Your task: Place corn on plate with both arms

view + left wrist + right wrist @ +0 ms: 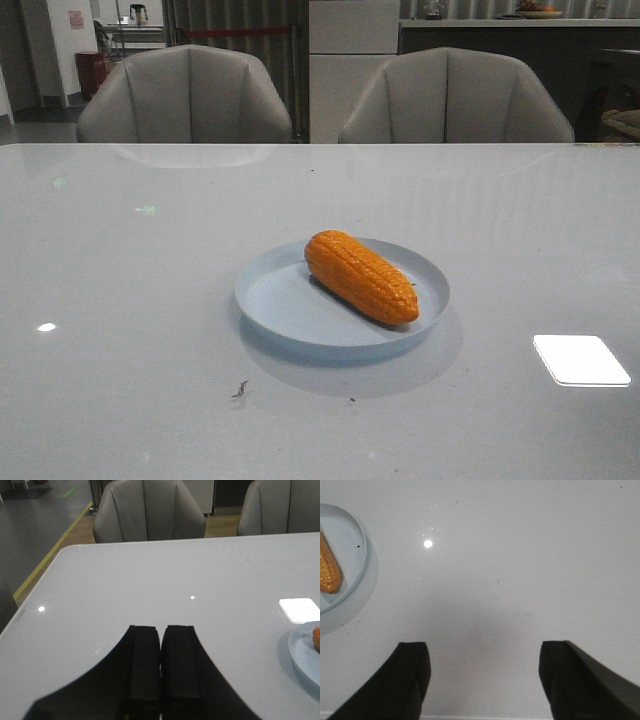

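Observation:
The orange-yellow corn [361, 276] lies on its side in the pale blue plate [275, 300] at the middle of the table, tapered end toward the front right. Neither gripper shows in the front view. In the left wrist view my left gripper [160, 630] is shut and empty over bare table, with the plate's rim [300, 655] and a sliver of corn [316, 637] off to the side. In the right wrist view my right gripper [484, 650] is open and empty over bare table, apart from the plate [355, 535] and the corn's end [329, 575].
The table [120, 350] is glossy white with bright light reflections [580, 360]. Two grey chairs [185, 95] stand behind its far edge. The table's left edge [30, 600] shows in the left wrist view, and its near edge [480, 718] under the right gripper.

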### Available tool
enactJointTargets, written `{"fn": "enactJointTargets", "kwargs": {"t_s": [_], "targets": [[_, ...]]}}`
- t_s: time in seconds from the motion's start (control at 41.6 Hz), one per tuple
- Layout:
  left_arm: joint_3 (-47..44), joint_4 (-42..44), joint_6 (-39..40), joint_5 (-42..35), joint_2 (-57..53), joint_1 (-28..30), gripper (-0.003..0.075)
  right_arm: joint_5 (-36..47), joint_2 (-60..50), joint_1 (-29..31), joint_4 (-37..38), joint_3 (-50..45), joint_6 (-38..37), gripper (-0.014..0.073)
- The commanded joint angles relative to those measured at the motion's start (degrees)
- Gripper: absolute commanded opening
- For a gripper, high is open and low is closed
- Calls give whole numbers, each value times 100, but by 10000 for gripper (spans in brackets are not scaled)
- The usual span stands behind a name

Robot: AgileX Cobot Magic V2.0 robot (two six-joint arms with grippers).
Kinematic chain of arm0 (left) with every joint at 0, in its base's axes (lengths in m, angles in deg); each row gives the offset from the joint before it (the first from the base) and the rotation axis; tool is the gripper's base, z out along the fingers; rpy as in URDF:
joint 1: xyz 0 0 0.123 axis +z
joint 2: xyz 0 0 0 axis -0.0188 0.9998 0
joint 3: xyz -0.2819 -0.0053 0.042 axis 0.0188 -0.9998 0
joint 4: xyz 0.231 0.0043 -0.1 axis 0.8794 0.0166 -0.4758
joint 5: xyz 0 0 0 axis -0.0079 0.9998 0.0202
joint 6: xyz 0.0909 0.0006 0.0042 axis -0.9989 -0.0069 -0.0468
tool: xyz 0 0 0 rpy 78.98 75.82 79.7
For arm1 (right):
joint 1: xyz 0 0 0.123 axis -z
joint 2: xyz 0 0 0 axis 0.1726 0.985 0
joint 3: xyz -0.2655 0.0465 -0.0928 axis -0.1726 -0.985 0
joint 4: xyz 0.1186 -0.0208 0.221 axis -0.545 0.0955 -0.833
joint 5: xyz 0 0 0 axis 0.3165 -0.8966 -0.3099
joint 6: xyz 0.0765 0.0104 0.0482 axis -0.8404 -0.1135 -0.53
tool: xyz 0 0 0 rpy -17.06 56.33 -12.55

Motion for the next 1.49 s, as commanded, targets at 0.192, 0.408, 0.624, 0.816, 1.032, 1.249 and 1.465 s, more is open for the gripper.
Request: {"fn": "enactJointTargets", "kwargs": {"t_s": [0.192, 0.408, 0.624, 0.816, 1.032, 1.249, 1.465], "targets": [[-1368, -67, 40, -2149, -850, 11, 93, 279, -42, 26, -70, 143, 57, 568], [-2415, -67, 40, -3111, -1844, 11, 93, 279, -42, 26, -70, 143, 57, 568], [-2915, -67, 40, -3537, -1798, 11, 94, 258, -42, 26, -70, 143, 57, 568], [-2940, -67, 40, -3295, -1798, 11, 93, 258, -42, 26, -70, 143, 57, 568], [-2940, -67, 40, -3295, -1787, 11, 93, 258, -42, 26, -70, 143, 57, 568], [-2940, -67, 40, -3295, -1787, 11, 93, 258, -42, 26, -70, 143, 57, 568], [-2940, -67, 40, -3295, -1787, 11, 93, 259, -49, 26, -70, 133, 57, 568]]}}
